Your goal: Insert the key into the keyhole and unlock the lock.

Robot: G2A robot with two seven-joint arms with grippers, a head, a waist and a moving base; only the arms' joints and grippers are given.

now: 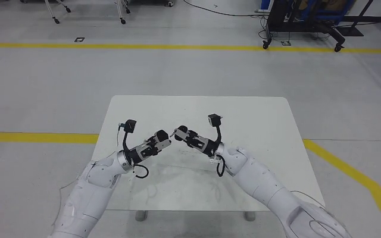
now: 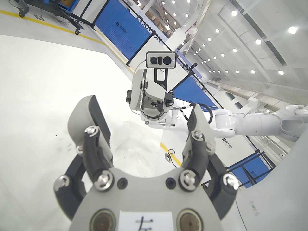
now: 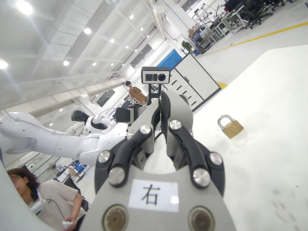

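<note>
Handover posture, probably: holds left claw (image 2: 144,111) spread, empty, facing right claw (image 3: 161,102) pressed together, cannot tell whether on key, brass padlock (image 3: 229,127) untouched on desk (image 3: 264,85) beyond.

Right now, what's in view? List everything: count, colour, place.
padlock: 1, brass body with a silver shackle, on the table, apart from both grippers.
table: 1, white, under both arms.
floor lines: several, yellow, on the grey floor around the table.
left gripper: 1, grey with black pads, open, above the table's middle.
right gripper: 1, grey with black pads, shut, tip close to the left gripper's.
</note>
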